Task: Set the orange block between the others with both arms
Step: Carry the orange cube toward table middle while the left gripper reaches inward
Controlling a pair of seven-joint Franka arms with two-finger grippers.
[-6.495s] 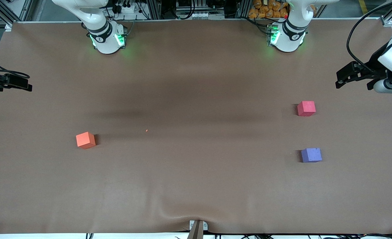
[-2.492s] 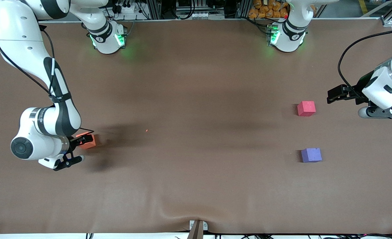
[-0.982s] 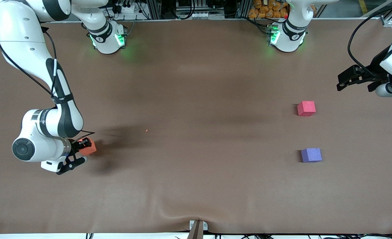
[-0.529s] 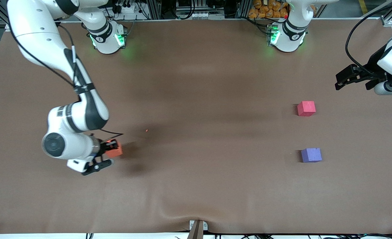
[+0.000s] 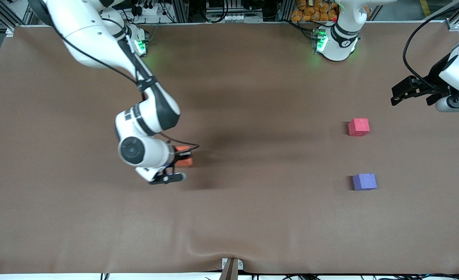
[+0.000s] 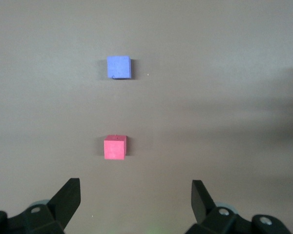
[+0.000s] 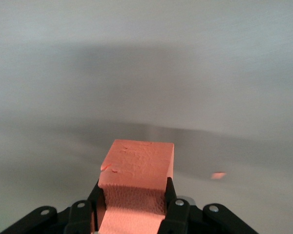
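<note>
Right gripper clamped on orange foam cube, over mid-desk; left gripper agape, waiting above pinkish-red cube. Risk: shallow foam grip slipping in transit, or nudging purple-blue cube at placement.

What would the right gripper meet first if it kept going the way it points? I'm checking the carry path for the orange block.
The table top: the right gripper, shut on the orange block, points nearly straight down, and only bare table shows ahead; height is unclear.

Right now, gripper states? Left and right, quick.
Left gripper: open, empty, up in the air near the pinkish-red cube at its end of the table.
Right gripper: shut on the orange block, over the table's middle.
</note>
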